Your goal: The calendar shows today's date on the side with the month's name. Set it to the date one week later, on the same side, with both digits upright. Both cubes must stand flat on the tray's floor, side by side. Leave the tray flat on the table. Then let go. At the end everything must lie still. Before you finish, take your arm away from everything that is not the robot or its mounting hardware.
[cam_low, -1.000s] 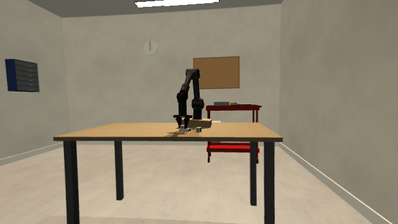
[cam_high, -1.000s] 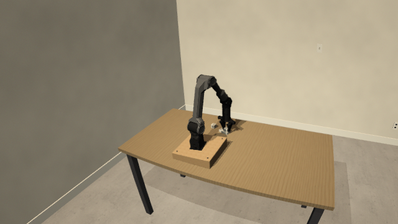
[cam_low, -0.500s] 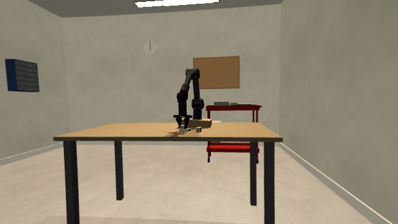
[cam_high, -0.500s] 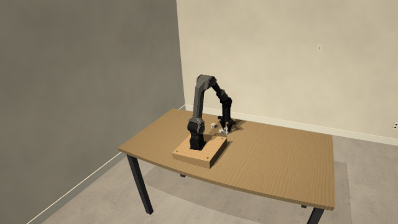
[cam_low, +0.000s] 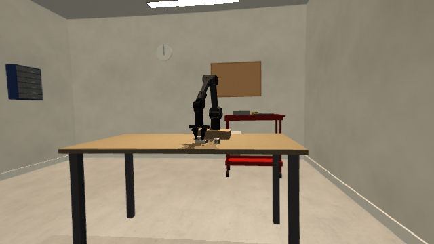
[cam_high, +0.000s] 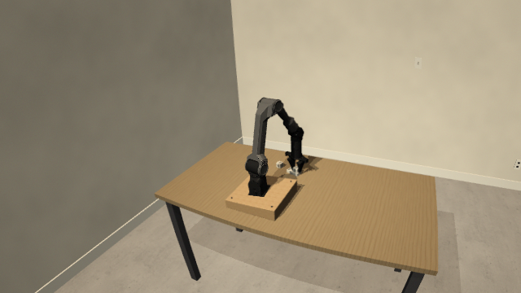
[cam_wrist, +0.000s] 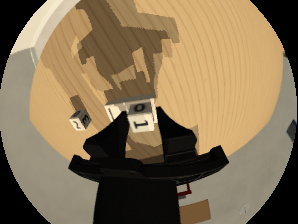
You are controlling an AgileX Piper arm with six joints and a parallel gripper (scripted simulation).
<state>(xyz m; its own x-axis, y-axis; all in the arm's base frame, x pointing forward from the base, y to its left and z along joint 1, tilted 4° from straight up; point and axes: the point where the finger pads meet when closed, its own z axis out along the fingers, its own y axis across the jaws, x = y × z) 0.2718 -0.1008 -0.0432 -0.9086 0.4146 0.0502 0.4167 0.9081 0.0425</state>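
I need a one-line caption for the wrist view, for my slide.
Gripper half-open above the calendar tray, one digit cube between its fingers; second cube on the table.

High corner view, low far side view, close wrist view

Cube [cam_wrist: 141,123] between the fingers reads "1" – upside down (another face reads "0").
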